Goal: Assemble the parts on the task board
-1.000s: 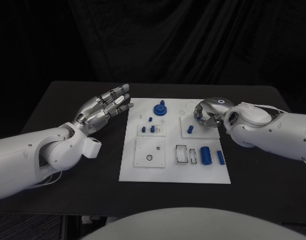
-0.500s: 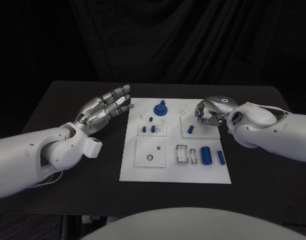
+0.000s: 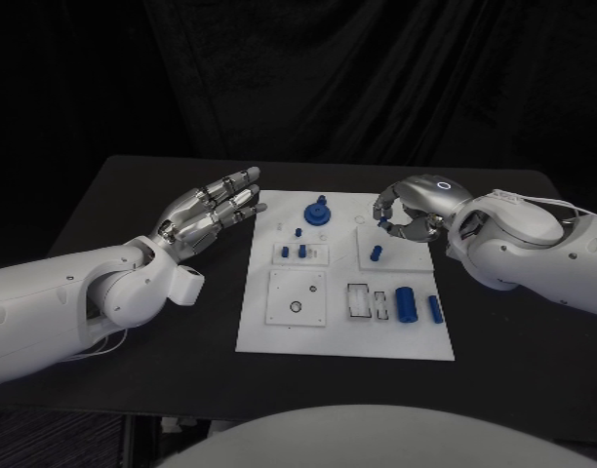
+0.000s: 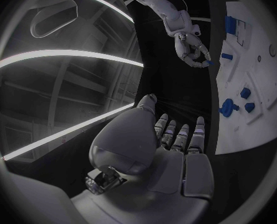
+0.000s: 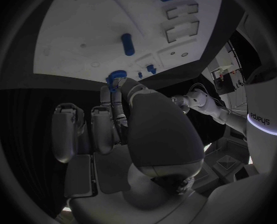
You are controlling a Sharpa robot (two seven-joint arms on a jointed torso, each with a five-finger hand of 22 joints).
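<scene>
Fingers [image 3: 231,195] of the left hand [image 3: 212,213] are straight, holding nothing; I see that hand hovering just off the board's [image 3: 278,336] left edge, near its far left corner, apart from every part.

Right hand [image 3: 412,210] sits over the board's far right corner with its fingers curled inward. From the left wrist view I note a small blue piece [image 4: 211,63] at its fingertips, though I cannot tell for certain that it is pinched.

On the board I record a blue knob [image 3: 314,212] standing near the far edge, two short pegs [image 3: 293,252] just nearer than it, a single peg [image 3: 377,254] just below the right hand's fingers, and a cylinder [image 3: 404,303] with a slim bar [image 3: 435,309] beside it by the near right corner.
</scene>
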